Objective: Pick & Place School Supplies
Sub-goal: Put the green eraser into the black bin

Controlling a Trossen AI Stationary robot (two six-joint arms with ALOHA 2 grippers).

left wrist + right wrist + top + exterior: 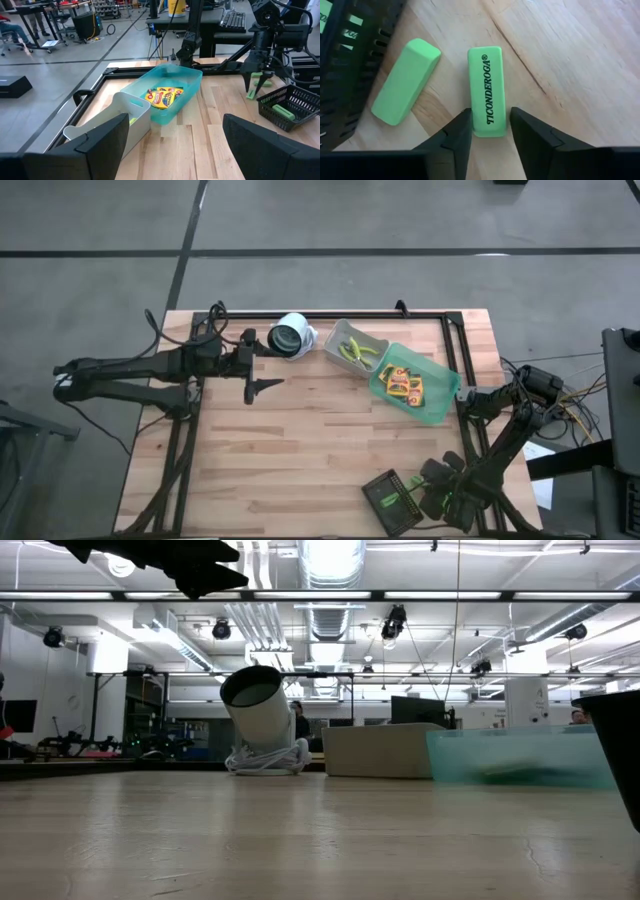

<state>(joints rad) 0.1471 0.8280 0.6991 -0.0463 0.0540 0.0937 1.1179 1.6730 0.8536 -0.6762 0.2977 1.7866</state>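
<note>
Two bright green blocks lie flat on the wood beside the dark mesh tray [345, 65]: a printed one [487, 85] and a plain one [405, 82]. My right gripper [490, 122], at the table's near right [440, 498], points down with its fingers on either side of the printed block's end. More green blocks [282, 111] lie in the tray [392, 495]. Yellow packs [164, 96] lie in the green bin [415, 385]. Yellow-handled tools [358, 352] lie in the grey bin [350, 345]. My left gripper [262, 362] waits open at the far left, above the table. My right gripper comes from above, its fingers across the printed block at one end [489, 125], which lies flat on the table. One finger [462, 125] looks to meet a long side; a thin gap shows at the other. Whether it touches, I cannot tell.
A white cylinder-shaped device [290, 335] with a coiled cord stands at the far middle, next to the grey bin. A black frame [460, 360] borders the table. Bare wood [300, 450] lies between the bins and the tray.
</note>
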